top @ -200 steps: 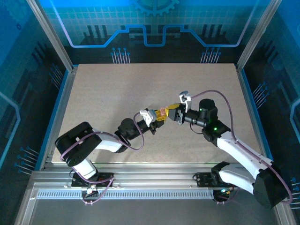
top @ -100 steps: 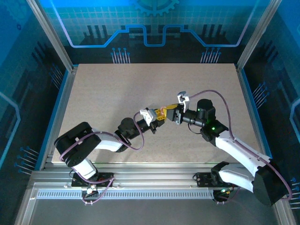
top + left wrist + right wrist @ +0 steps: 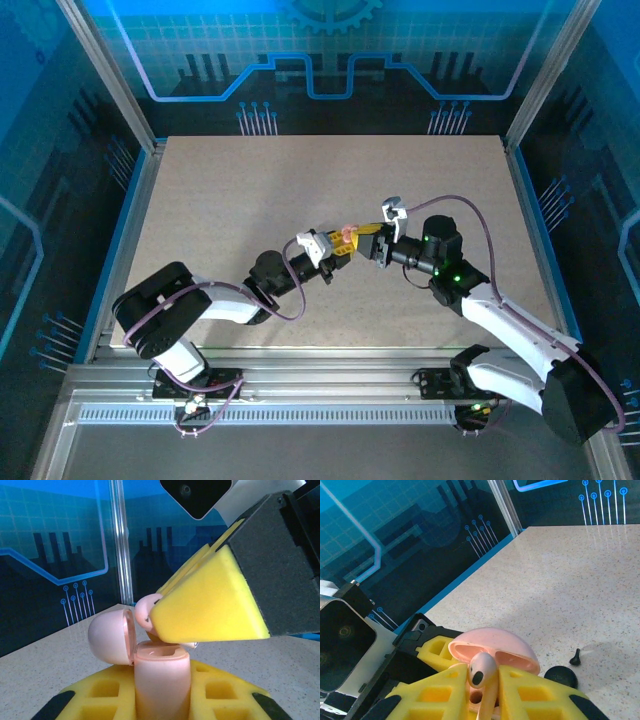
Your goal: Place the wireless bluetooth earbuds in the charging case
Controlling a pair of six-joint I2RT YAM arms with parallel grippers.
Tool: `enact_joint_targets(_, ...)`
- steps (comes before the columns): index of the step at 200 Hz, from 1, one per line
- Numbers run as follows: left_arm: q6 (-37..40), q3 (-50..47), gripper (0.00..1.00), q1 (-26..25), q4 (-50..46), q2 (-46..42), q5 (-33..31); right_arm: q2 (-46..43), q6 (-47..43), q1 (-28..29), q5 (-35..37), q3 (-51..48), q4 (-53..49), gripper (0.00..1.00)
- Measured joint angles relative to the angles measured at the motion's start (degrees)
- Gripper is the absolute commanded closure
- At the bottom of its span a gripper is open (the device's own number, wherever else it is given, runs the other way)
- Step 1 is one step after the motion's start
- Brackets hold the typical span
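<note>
**Left arm** [image 3: 215, 305] and **right arm** [image 3: 510, 325]: white shells on the long links, black housings at the joints, and black base plates [image 3: 440, 380] with screws. A purple cable [image 3: 478, 212] runs in loose loops along each arm. Green lights [image 3: 452, 268] glow on the right arm's forward joints. Each wrist bears a white camera housing [image 3: 393, 210]. **Left tool** [image 3: 342, 248] and **right tool** [image 3: 366, 236]: black bodies with yellow fingers [image 3: 115, 692], which have square moulded recesses and black corner patches.
</note>
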Motion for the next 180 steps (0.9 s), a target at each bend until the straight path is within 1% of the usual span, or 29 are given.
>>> enact_joint_targets(37,-0.04,0.00,0.87,0.00,0.00,0.00,0.02,0.00,0.04,0.00,0.20,0.13,0.37,0.80)
enact_joint_targets(108,-1.27,0.00,0.87,-0.02,0.00,0.00,0.02,2.45,1.79,0.09,0.13,0.90,6.80,0.80)
enact_joint_targets(133,-1.60,-0.02,0.87,-0.02,-0.02,0.00,-0.52,2.95,1.97,0.17,0.17,0.94,7.04,0.80)
enact_joint_targets(147,-1.57,-0.09,0.87,-0.02,-0.02,-0.11,-1.75,2.95,1.33,0.20,0.22,2.36,4.31,0.80)
enact_joint_targets(180,-1.38,-3.52,0.86,0.00,0.04,-2.93,-5.49,2.93,-2.16,-0.98,0.04,8.52,-8.28,0.79)
